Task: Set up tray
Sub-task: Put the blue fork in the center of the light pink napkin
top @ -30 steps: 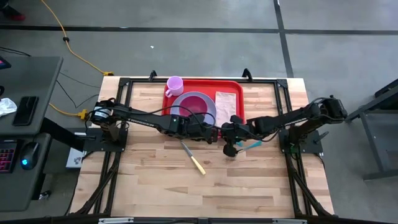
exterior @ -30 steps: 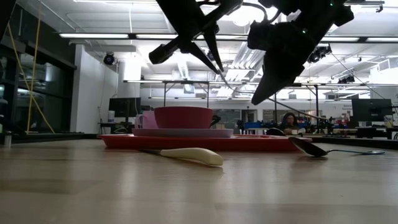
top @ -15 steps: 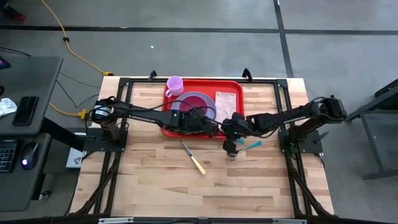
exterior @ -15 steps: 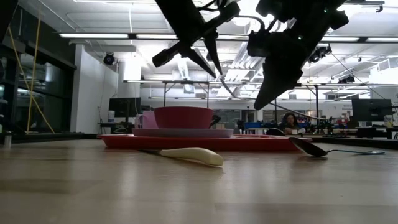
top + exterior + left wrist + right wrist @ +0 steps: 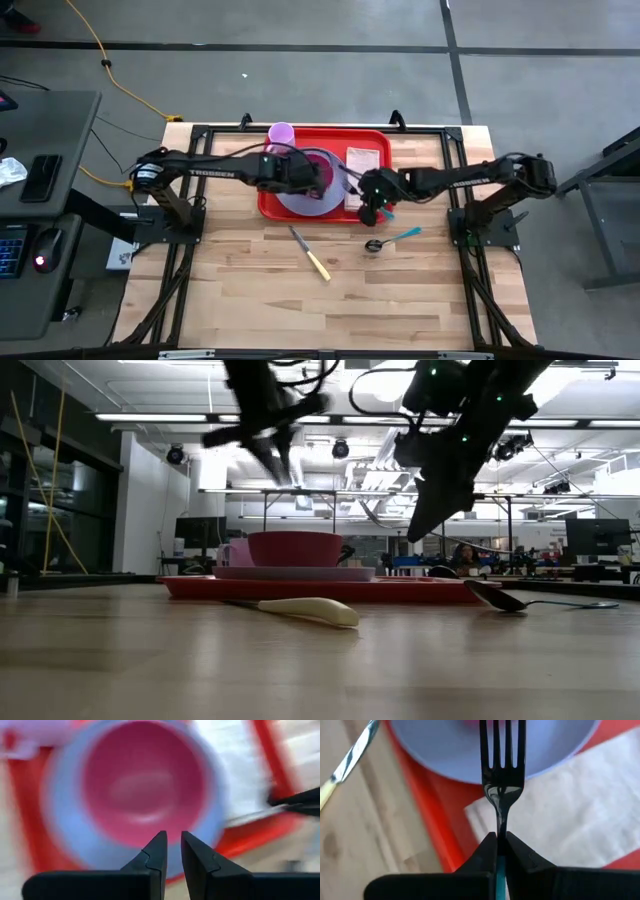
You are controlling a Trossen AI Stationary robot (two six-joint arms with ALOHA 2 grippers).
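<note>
The red tray [image 5: 330, 137] lies at the table's far middle. On it are a lavender plate [image 5: 298, 196] carrying a pink bowl [image 5: 318, 164], a pink cup [image 5: 281, 133] and a white napkin [image 5: 365, 165]. My left gripper [image 5: 170, 840] hangs above the bowl [image 5: 145, 785], its fingers a narrow gap apart with nothing between them. Over the tray's near right part, my right gripper [image 5: 498, 840] is shut on a fork [image 5: 501, 765] with a teal handle [image 5: 389, 211]. My right gripper pinches the fork between its two fingers where the metal neck [image 5: 500, 829] meets the teal handle. The fingers cross the fork and slant downward. The fork sticks out past the fingertips, lifted clear, its tines over the plate's rim [image 5: 555, 755] and the napkin [image 5: 570, 805].
A knife with a cream handle [image 5: 311, 254] and a spoon with a teal handle [image 5: 388, 240] lie on the bare wood near of the tray. Black frame rails run along the table's left, right and far edges.
My left gripper has swung from the tray's near edge toward the table's far left and a little up, and now hangs over the bowl. My right gripper has carried the fork toward the far edge, from above the spoon to over the tray's near right part.
</note>
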